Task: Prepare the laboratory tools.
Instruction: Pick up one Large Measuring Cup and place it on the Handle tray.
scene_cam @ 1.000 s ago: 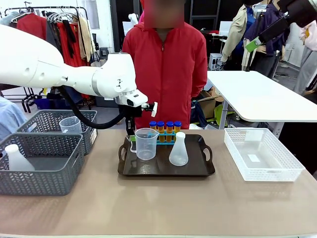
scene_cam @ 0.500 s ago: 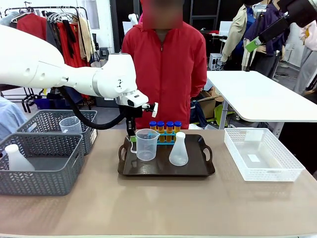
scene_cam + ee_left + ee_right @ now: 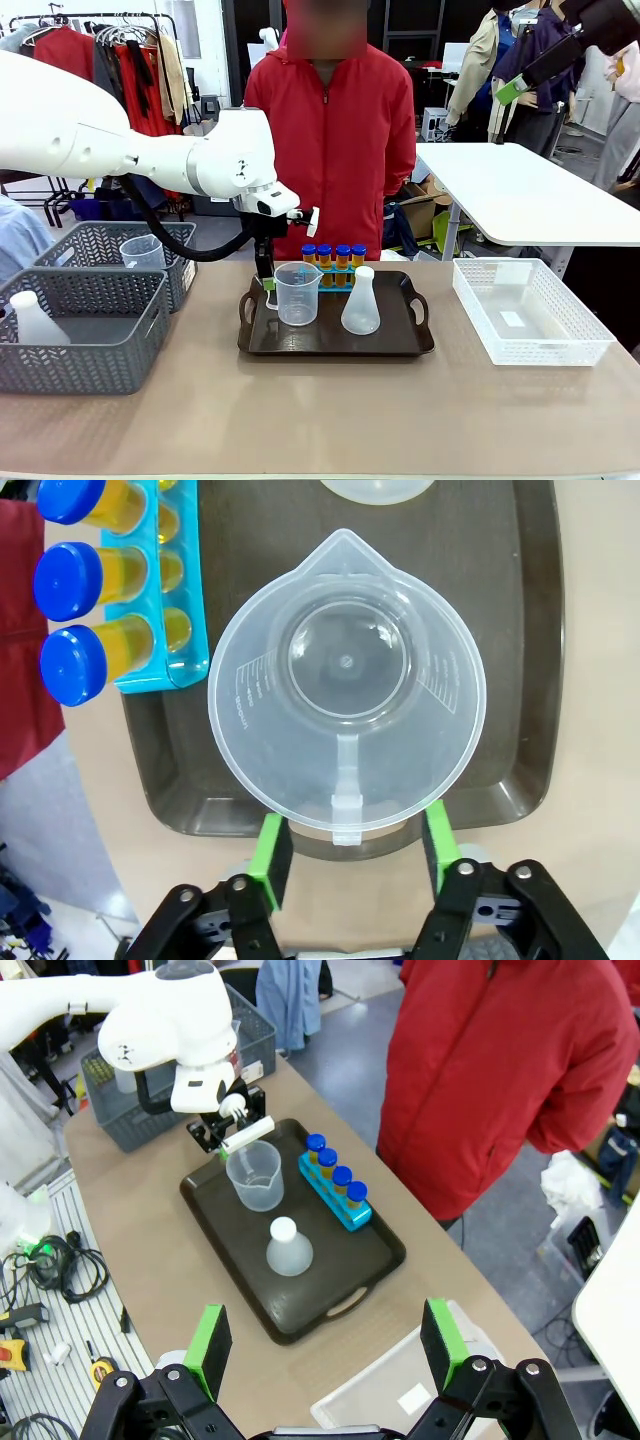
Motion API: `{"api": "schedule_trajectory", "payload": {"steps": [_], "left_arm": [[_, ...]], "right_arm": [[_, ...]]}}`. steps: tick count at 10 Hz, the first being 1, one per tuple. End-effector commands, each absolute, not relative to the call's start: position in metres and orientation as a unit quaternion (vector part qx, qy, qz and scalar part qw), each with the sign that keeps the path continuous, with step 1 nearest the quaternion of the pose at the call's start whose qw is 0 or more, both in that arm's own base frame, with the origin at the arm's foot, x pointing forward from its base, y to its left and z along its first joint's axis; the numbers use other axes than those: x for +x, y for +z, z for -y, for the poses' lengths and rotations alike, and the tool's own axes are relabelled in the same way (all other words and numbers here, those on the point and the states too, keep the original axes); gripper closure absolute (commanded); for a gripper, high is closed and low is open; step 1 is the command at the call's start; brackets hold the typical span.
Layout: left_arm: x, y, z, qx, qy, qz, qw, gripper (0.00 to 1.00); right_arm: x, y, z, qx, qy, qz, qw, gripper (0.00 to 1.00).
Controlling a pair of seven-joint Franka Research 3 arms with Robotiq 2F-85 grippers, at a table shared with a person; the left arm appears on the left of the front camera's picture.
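On the brown tray (image 3: 400, 345): four tubes (image 3: 331, 256), one flask (image 3: 360, 303), one beaker (image 3: 296, 291); left tool (image 3: 349, 848) apart around its handle.

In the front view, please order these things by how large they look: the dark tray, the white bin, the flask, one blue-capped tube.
1. Tray and white bin: they look alike in size, so no ranking between them.
2. Flask.
3. Tube, which stands farther from the camera and is partly hidden.

In the left wrist view, the translucent white conical flask (image 3: 377, 488) is cut off by the top edge, the small blue tube rack (image 3: 160, 600) likewise. The clear handled measuring beaker (image 3: 297, 293) partly screens the blue-capped tubes (image 3: 331, 262) in front.
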State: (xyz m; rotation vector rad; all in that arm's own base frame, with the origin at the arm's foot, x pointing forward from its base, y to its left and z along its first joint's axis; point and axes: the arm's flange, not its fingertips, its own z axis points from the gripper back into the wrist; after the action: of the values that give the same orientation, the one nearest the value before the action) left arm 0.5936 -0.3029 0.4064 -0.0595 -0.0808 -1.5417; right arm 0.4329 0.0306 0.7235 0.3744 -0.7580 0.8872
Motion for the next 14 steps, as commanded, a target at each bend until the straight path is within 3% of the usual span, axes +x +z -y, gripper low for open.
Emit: {"api": "schedule_trajectory", "payload": {"steps": [1,14], "left_arm": [[0.586,0.407,0.296,-0.04,-0.696,0.036,0.716,0.0],[0.586,0.421,0.304,-0.027,-0.699,0.037,0.714,0.0]], "right_arm": [[0.433,0.725,-0.03,0.181,0.42,0.359,0.814,0.0],[0.433,0.725,-0.03,0.181,0.42,0.359,0.814,0.0]]}}
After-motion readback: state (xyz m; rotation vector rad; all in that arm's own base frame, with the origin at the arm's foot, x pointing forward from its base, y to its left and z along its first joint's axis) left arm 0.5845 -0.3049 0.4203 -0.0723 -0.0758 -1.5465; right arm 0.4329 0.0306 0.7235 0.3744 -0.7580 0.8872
